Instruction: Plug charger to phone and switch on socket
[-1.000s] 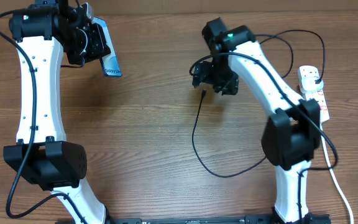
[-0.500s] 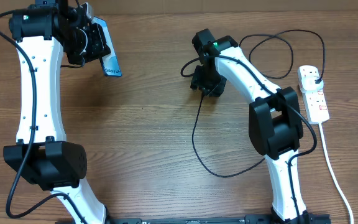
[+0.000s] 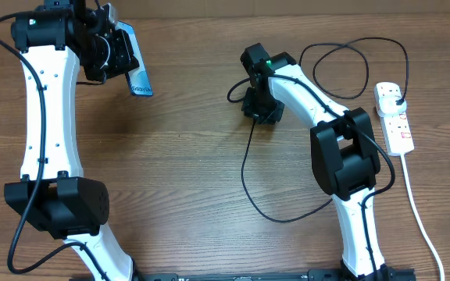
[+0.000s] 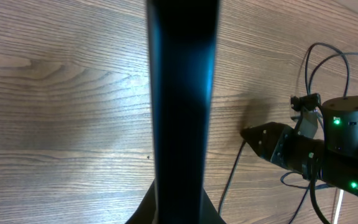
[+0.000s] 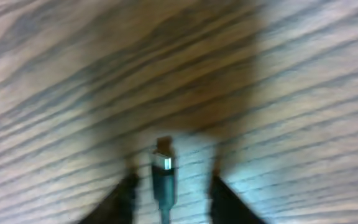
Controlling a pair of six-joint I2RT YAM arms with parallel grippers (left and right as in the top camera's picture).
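My left gripper [image 3: 118, 53] is shut on the phone [image 3: 137, 69] and holds it tilted above the table at the far left; its blue screen shows from above. In the left wrist view the phone [image 4: 182, 93] is a dark upright bar rising from the left gripper [image 4: 182, 208]. The charger [image 3: 244, 176] lies looped on the wood. Its connector tip [image 5: 164, 169] points away between the two fingers of my right gripper [image 5: 173, 182], with a gap on each side. From above, the right gripper [image 3: 261, 107] sits low over that cable end. The socket [image 3: 394, 119] lies at the far right.
The charger's white plug [image 3: 398, 97] sits in the socket's far end, and a thick white cord [image 3: 416, 215] runs from the socket toward the front edge. Cable loops [image 3: 350, 58] lie behind the right arm. The right wrist view is blurred.
My right gripper has shifted a little left and down onto the cable's tip, and its jaws have narrowed around the connector. The left arm and phone have stayed still.
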